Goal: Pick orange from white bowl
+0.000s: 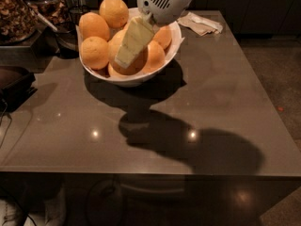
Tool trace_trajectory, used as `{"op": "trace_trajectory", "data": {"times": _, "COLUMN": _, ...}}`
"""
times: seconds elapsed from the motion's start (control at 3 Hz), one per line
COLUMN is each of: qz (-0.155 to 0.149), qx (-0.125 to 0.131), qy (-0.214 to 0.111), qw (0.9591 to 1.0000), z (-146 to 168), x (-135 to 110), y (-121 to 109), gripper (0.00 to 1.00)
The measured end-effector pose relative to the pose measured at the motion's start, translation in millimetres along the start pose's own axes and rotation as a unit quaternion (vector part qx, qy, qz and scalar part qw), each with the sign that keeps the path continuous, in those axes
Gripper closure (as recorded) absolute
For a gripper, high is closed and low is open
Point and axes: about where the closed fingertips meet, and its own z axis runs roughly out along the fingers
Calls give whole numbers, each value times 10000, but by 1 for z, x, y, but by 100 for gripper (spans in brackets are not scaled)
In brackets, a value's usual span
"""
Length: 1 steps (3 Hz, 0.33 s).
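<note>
The white bowl [175, 41] stands at the back left of the dark table and holds several oranges. My gripper [124, 60] reaches down from the white wrist [162, 1] at the top into the middle of the bowl. Its cream tip lies against a large orange [137, 62] in the front middle of the pile and hides part of it. Other oranges lie at the left [95, 52], back left [93, 25], back [114, 11] and right [154, 56].
A crumpled white napkin [201, 23] lies at the table's back right. A dark pan and a container of brown food [16, 15] stand at the table's left side. The table's front edge [141, 174] runs across the lower frame.
</note>
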Motion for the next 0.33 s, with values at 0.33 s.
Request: {"op": "trace_trajectory", "data": {"times": 0.33, "qz": 171, "qx": -44, "qy": 20, "qw": 9998, "z": -4, "x": 10, "y": 21, "gripper": 100}}
